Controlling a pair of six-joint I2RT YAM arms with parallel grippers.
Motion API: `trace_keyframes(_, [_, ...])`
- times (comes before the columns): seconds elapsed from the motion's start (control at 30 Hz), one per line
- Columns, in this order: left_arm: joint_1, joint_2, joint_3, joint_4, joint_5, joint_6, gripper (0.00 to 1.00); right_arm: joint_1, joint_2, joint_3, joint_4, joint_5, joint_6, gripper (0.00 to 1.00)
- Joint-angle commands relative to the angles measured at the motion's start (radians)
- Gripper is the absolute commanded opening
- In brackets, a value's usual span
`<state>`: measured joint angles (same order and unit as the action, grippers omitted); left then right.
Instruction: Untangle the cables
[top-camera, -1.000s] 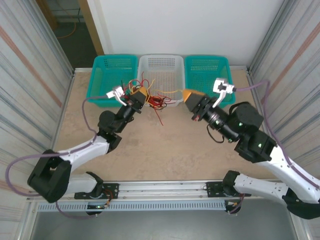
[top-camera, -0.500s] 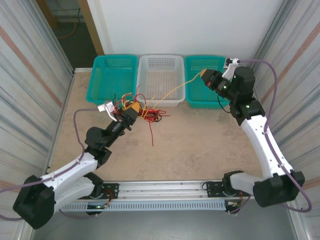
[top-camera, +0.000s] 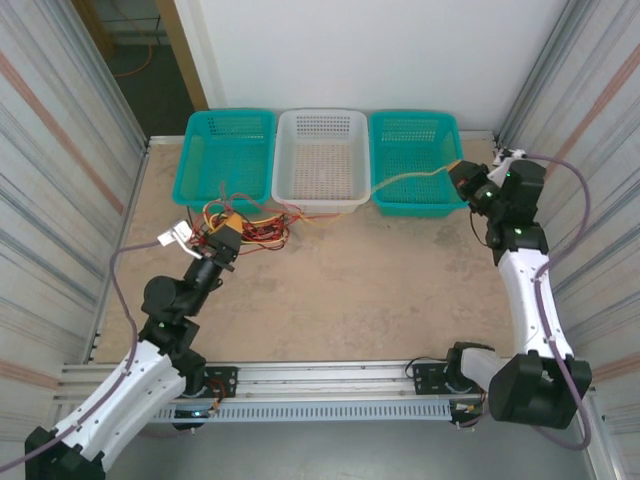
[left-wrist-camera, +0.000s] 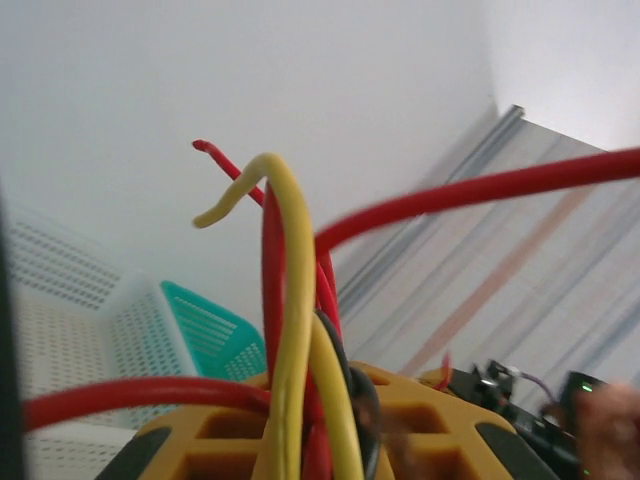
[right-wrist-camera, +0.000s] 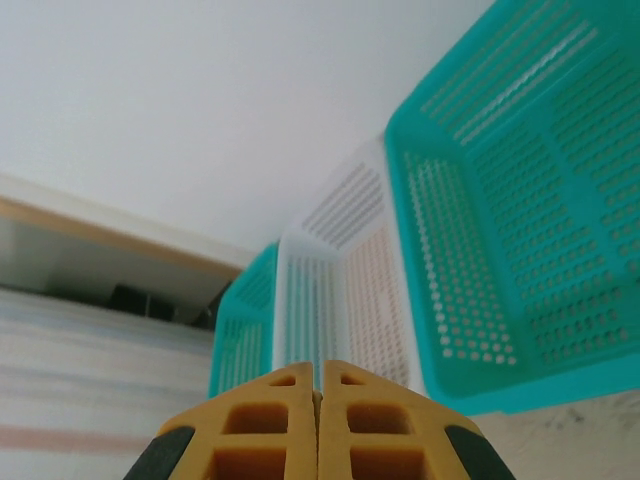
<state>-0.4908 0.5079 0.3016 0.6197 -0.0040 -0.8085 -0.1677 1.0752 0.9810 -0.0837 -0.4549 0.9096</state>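
A tangled bundle of red, yellow and dark cables hangs at my left gripper, high over the table in front of the left teal basket. In the left wrist view the yellow fingers are shut on a yellow cable, red cables and a black cable. One yellow cable runs in a loose curve from the bundle, past the white basket's front, to my right gripper. The right gripper has its jaws pressed together on that cable, its end hidden between them.
Three baskets stand in a row at the back: a teal basket, a white basket and a second teal basket. Corrugated walls close both sides. The right arm is stretched close to the right wall.
The right gripper has swung further right and further back, drawing the yellow cable out long. The left gripper has pulled the bundle left and towards the near edge.
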Motion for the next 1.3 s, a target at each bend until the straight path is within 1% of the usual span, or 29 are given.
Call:
trace_keyframes(0.0, [0.031,-0.019,-0.007,-0.085,-0.097,-0.031,0.00,-0.077,-0.079,-0.010,0.024,0.062,0.012,0.00])
trace_keyframes(0.17, [0.041,-0.003,-0.014,-0.140,-0.111,-0.040,0.00,-0.220,-0.176,0.003,-0.052,0.026,0.002,0.00])
trace_keyframes(0.23, [0.041,0.006,-0.009,-0.180,-0.115,-0.047,0.00,-0.257,-0.202,0.023,-0.093,0.023,-0.010,0.00])
trace_keyframes(0.33, [0.044,0.017,-0.016,-0.239,-0.136,-0.070,0.00,-0.262,-0.247,0.060,-0.159,0.076,-0.055,0.00])
trace_keyframes(0.4, [0.044,0.050,-0.019,-0.238,-0.096,-0.076,0.00,-0.254,-0.257,0.077,-0.157,0.055,-0.049,0.00])
trace_keyframes(0.47, [0.043,0.108,-0.022,-0.226,-0.048,-0.106,0.00,-0.210,-0.256,0.104,-0.166,0.052,-0.068,0.00])
trace_keyframes(0.53, [0.027,0.198,-0.041,-0.152,-0.002,-0.137,0.00,-0.134,-0.255,0.137,-0.188,0.066,-0.115,0.00])
trace_keyframes(0.57, [0.004,0.238,-0.048,-0.121,-0.004,-0.146,0.00,-0.099,-0.252,0.154,-0.202,0.080,-0.137,0.00])
trace_keyframes(0.63, [-0.070,0.328,-0.053,-0.051,-0.034,-0.130,0.00,-0.008,-0.246,0.187,-0.227,0.119,-0.190,0.00])
trace_keyframes(0.73, [-0.163,0.452,-0.029,0.006,-0.086,-0.117,0.00,0.103,-0.233,0.229,-0.243,0.148,-0.250,0.00])
trace_keyframes(0.8, [-0.199,0.544,-0.010,0.049,-0.083,-0.129,0.00,0.174,-0.219,0.251,-0.248,0.164,-0.272,0.00])
trace_keyframes(0.87, [-0.219,0.628,0.019,0.073,-0.051,-0.134,0.00,0.238,-0.204,0.267,-0.249,0.180,-0.292,0.00])
trace_keyframes(0.9, [-0.227,0.660,0.042,0.060,-0.034,-0.141,0.08,0.266,-0.199,0.271,-0.249,0.191,-0.299,0.00])
trace_keyframes(0.97, [-0.247,0.703,0.072,0.033,-0.024,-0.135,0.38,0.319,-0.193,0.275,-0.245,0.217,-0.315,0.00])
trace_keyframes(1.03, [-0.266,0.712,0.116,-0.067,-0.048,-0.138,0.74,0.369,-0.186,0.273,-0.235,0.235,-0.332,0.00])
trace_keyframes(1.07, [-0.268,0.710,0.137,-0.119,-0.058,-0.137,0.82,0.387,-0.184,0.272,-0.231,0.237,-0.340,0.00])
trace_keyframes(1.1, [-0.269,0.708,0.158,-0.168,-0.065,-0.134,0.95,0.408,-0.182,0.271,-0.224,0.239,-0.348,0.00])
trace_keyframes(1.13, [-0.268,0.701,0.176,-0.215,-0.073,-0.121,0.99,0.428,-0.180,0.271,-0.219,0.245,-0.355,0.00])
trace_keyframes(1.17, [-0.267,0.691,0.197,-0.270,-0.086,-0.107,0.99,0.445,-0.179,0.271,-0.217,0.250,-0.361,0.00])
trace_keyframes(1.27, [-0.259,0.635,0.279,-0.516,-0.145,-0.061,0.99,0.496,-0.172,0.276,-0.214,0.267,-0.384,0.00])
